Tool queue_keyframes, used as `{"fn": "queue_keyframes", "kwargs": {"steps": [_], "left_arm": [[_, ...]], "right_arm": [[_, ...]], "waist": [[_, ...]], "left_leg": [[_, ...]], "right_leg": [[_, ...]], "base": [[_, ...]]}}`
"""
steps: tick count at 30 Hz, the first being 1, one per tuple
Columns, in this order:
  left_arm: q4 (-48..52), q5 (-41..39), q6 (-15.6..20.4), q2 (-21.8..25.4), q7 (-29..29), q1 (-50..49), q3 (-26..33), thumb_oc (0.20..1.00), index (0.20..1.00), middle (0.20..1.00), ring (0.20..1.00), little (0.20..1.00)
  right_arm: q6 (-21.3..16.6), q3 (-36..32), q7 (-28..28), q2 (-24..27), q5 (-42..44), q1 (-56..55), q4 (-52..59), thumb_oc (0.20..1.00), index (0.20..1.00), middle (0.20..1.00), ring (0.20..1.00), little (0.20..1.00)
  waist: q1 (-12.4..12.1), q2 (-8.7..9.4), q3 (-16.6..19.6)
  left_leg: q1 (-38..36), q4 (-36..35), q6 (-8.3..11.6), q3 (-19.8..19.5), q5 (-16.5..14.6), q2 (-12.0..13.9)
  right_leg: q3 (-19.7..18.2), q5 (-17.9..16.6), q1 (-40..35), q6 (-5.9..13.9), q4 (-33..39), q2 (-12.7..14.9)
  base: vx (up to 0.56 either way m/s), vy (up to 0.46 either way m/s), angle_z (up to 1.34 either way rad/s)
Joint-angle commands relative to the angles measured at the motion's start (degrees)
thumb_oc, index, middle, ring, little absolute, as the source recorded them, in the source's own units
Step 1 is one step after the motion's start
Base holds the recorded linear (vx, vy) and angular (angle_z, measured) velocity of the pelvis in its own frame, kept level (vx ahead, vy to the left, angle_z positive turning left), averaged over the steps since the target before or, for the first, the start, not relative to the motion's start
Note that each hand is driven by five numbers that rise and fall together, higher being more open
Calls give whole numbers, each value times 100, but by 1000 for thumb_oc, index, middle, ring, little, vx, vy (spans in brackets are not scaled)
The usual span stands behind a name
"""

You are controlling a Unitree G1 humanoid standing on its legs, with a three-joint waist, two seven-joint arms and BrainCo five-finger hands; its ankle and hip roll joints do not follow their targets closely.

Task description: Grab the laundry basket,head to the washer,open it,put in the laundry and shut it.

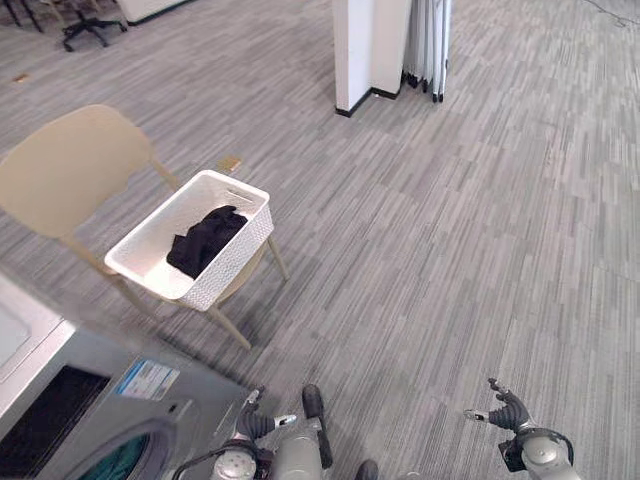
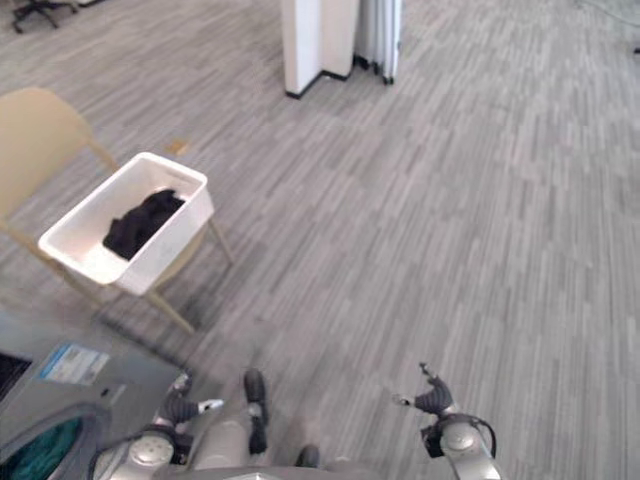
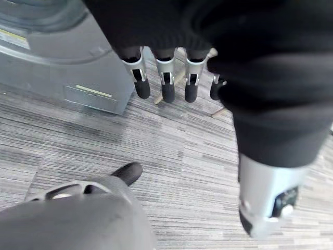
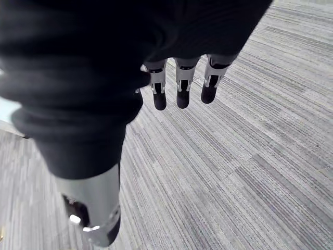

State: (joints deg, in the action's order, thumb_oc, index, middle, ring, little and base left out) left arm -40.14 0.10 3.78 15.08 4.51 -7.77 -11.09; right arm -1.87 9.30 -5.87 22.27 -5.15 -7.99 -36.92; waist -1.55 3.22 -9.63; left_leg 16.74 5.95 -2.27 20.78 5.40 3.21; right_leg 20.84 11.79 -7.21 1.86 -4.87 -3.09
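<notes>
A white laundry basket with a dark garment inside rests on the seat of a beige chair, left of centre. The grey washer stands at the lower left with its round door shut. My left hand hangs low beside the washer, its fingers straight and empty. My right hand hangs at the lower right over bare carpet, its fingers straight and holding nothing. Both hands are well short of the basket.
A white pillar with folded panels leaning on it stands at the back centre. An office chair sits at the far back left. Grey carpet stretches open to the right and ahead.
</notes>
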Motion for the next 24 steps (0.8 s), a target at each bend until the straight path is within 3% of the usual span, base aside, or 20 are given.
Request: {"fn": "queue_keyframes", "kwargs": {"steps": [1, 2, 3, 4, 5, 6, 8, 10, 13, 16, 18, 20, 21, 24], "left_arm": [[515, -168, 190, 413, 85, 20, 19, 1000, 1000, 1000, 1000, 1000], [515, -168, 190, 414, 85, 19, 20, 1000, 1000, 1000, 1000, 1000], [537, -195, 204, 516, 137, 77, 46, 1000, 1000, 1000, 1000, 1000], [528, -199, 222, 528, 172, 120, 46, 1000, 1000, 1000, 1000, 1000], [470, -207, 226, 525, 250, 198, 75, 1000, 1000, 1000, 1000, 1000], [469, -207, 227, 524, 250, 199, 76, 1000, 1000, 1000, 1000, 1000], [403, -150, 241, 511, 293, 259, 53, 1000, 1000, 1000, 1000, 1000], [388, -105, 240, 513, 286, 272, 37, 1000, 1000, 1000, 1000, 1000], [102, 58, 221, 386, 299, 448, -45, 1000, 1000, 1000, 1000, 1000], [89, 72, 308, 335, 262, 440, -90, 1000, 1000, 1000, 1000, 1000], [39, 65, 315, 256, 241, 435, -111, 1000, 1000, 1000, 1000, 1000], [85, -52, 301, 241, 224, 446, -79, 1000, 1000, 1000, 1000, 1000], [117, -147, 295, 219, 201, 418, -42, 1000, 1000, 1000, 1000, 1000], [135, -208, 258, 237, 182, 395, -4, 1000, 1000, 1000, 1000, 1000]], "right_arm": [[-161, -143, 67, 26, -131, 67, 431, 1000, 1000, 1000, 1000, 1000], [-161, -143, 67, 24, -131, 66, 431, 1000, 1000, 1000, 1000, 1000], [-171, -116, 67, -35, -103, 141, 467, 1000, 1000, 1000, 1000, 1000], [-190, -79, 57, -54, -107, 194, 471, 1000, 1000, 1000, 1000, 1000], [-191, -26, 66, -50, -107, 257, 520, 1000, 1000, 1000, 1000, 1000], [-191, -25, 66, -49, -107, 258, 520, 1000, 1000, 1000, 1000, 1000], [-209, 16, 63, -38, -68, 366, 580, 1000, 1000, 1000, 1000, 1000], [-208, 10, 61, -27, -31, 375, 627, 1000, 1000, 1000, 1000, 1000], [-203, -11, 2, -3, 31, 400, 591, 1000, 1000, 1000, 1000, 1000], [-225, -77, 30, -10, 45, 242, 578, 1000, 1000, 1000, 1000, 1000], [-265, -91, 69, 0, 75, 251, 562, 1000, 1000, 1000, 1000, 1000], [-300, -105, 53, 46, 97, 280, 569, 1000, 1000, 1000, 1000, 1000], [-289, -162, 37, 78, 134, 257, 569, 1000, 1000, 1000, 1000, 1000], [-231, -212, 8, 127, 163, 250, 565, 1000, 1000, 1000, 1000, 1000]], "waist": [[-154, 167, 24], [-153, 173, 22], [-126, 164, -29], [-111, 76, -64], [-8, -75, -196], [0, -74, -205], [131, -193, -339], [205, -208, -383], [456, -209, -419], [474, -188, -375], [472, -210, -330], [462, -220, -345], [468, -230, -383], [464, -200, -372]], "left_leg": [[-362, -179, 340, -233, -252, 54], [-365, -177, 339, -233, -255, 47], [-609, -147, 169, -227, -539, -114], [-699, -193, 99, -198, -518, -87], [-1021, -281, 55, -426, -646, -142], [-1028, -280, 55, -433, -647, -146], [-1343, -432, 89, -653, -731, -191], [-1454, -463, 108, -773, -780, -235], [-1694, -480, 176, -1317, -951, -474], [-1691, -321, 191, -1590, -1063, -601], [-1605, 14, 310, -1671, -1170, -613], [-1443, 344, 415, -1682, -1142, -585], [-1297, 746, 450, -1369, -1158, -388], [-958, 1033, 411, -794, -1083, -9]], "right_leg": [[-549, -856, -77, 1006, -1323, 1536], [-548, -850, -79, 1009, -1329, 1544], [-529, -1240, 270, 1032, -1961, 1767], [-499, -1395, 623, 909, -2197, 1737], [-538, -1081, 1121, 759, -2266, 1573], [-532, -1074, 1111, 760, -2271, 1578], [-523, -730, 1559, 642, -1724, 1342], [-648, -709, 1669, 650, -1426, 1222], [-1647, -1024, 1963, 802, -303, 763], [-1777, -1090, 1790, 791, -150, 811], [-1684, -1084, 1642, 699, -116, 844], [-1570, -1076, 1567, 639, -99, 872], [-1344, -979, 1400, 560, -47, 949], [-980, -811, 1103, 445, 115, 1018]], "base": [[228, 181, 0], [286, 229, 8], [215, 194, 11], [403, 252, 21], [234, 118, 43], [279, 63, 62], [268, -15, 86], [246, -53, 72], [319, -123, 93], [188, -119, 140], [172, -183, 124], [115, -159, 90], [91, -119, 76], [117, -96, 120]]}}
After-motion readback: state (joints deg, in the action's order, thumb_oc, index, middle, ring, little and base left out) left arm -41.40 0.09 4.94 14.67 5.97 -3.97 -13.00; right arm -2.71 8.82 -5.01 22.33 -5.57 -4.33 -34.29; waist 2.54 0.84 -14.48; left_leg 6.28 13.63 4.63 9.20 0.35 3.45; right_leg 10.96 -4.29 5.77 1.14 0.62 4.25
